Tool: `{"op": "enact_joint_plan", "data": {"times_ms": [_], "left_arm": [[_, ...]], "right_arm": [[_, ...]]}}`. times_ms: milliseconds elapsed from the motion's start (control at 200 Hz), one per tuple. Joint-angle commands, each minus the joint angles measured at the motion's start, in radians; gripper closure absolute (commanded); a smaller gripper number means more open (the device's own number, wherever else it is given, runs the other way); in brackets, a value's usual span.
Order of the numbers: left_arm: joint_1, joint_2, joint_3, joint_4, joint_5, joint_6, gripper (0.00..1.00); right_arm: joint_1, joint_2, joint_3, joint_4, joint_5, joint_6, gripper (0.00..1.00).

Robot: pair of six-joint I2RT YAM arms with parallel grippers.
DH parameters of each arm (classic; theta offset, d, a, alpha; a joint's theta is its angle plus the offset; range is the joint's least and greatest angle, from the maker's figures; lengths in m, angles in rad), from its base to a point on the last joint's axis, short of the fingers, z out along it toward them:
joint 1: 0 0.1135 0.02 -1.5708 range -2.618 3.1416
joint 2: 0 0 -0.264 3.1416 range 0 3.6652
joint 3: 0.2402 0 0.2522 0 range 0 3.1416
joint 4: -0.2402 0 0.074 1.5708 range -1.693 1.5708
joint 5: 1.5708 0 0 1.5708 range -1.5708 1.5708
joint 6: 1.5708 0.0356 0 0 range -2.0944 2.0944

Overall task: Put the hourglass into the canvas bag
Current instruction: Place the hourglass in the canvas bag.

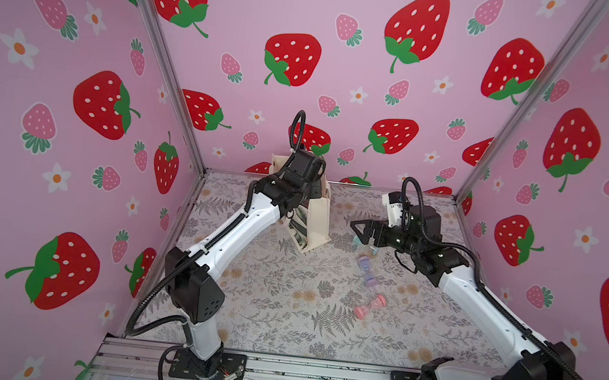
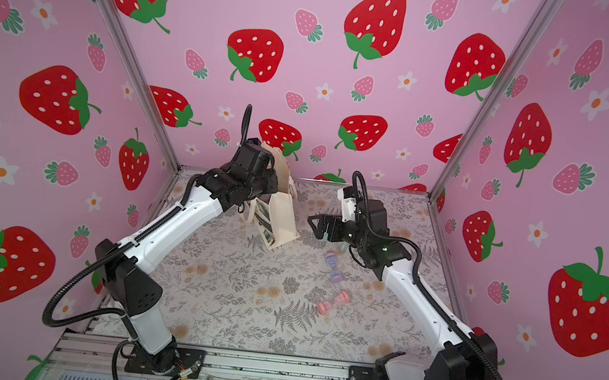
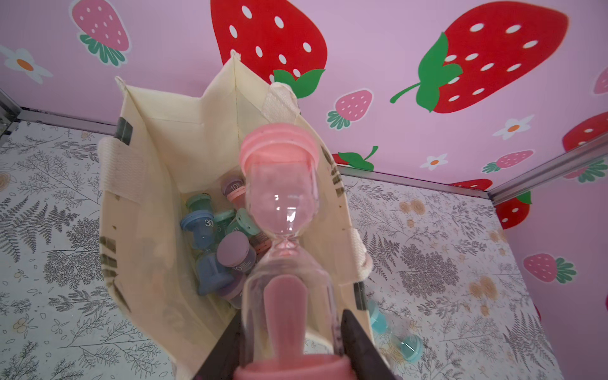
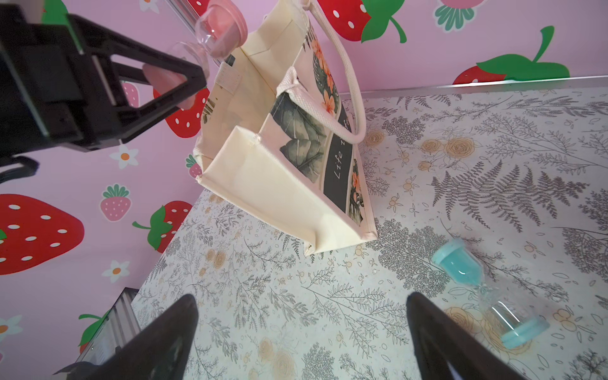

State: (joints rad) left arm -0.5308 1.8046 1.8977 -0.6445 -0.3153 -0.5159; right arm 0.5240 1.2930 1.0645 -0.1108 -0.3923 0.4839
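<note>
Left gripper (image 3: 289, 332) clamps pink hourglass (image 3: 283, 204); right gripper (image 4: 302, 297) gapes wide

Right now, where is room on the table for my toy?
The table is bare in front, between the metal rail and the lying pink hourglass. Crowded: beside the canvas bag, where the purple hourglass and teal hourglass lie.

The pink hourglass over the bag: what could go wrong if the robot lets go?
The clear hourglass with pink caps could crack against the pile of coloured hourglasses already inside the cream canvas bag. Its far cap sits near the loop handle, so it might snag.
</note>
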Motion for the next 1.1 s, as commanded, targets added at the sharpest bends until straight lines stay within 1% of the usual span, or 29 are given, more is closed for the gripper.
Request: {"op": "enact_joint_plan", "data": {"times_ms": [0,345,595,675,740,916,1096], "left_arm": [[0.035,0.064,0.106,-0.043,-0.045,0.008,0.73],[0.127,0.300,0.268,-0.136,0.036,-0.004,0.73],[0.130,0.362,0.243,-0.147,0.082,0.003,0.72],[0.131,0.381,0.247,-0.163,0.085,0.011,0.68],[0.131,0.396,0.263,-0.186,0.084,0.011,0.61],[0.131,0.394,0.273,-0.200,0.079,0.020,0.50],[0.131,0.361,0.269,-0.205,0.070,0.023,0.44]], "right_arm": [[0.004,0.015,0.035,0.023,-0.001,-0.016,0.01],[0.004,0.041,0.038,0.026,0.005,-0.021,0.01],[0.004,0.059,0.038,0.033,0.013,-0.020,0.01],[0.003,0.060,0.038,0.033,0.015,-0.020,0.01],[0.003,0.061,0.037,0.033,0.015,-0.023,0.01],[0.003,0.060,0.037,0.030,0.019,-0.024,0.01],[0.002,0.044,0.029,0.025,0.035,-0.026,0.01]]}}
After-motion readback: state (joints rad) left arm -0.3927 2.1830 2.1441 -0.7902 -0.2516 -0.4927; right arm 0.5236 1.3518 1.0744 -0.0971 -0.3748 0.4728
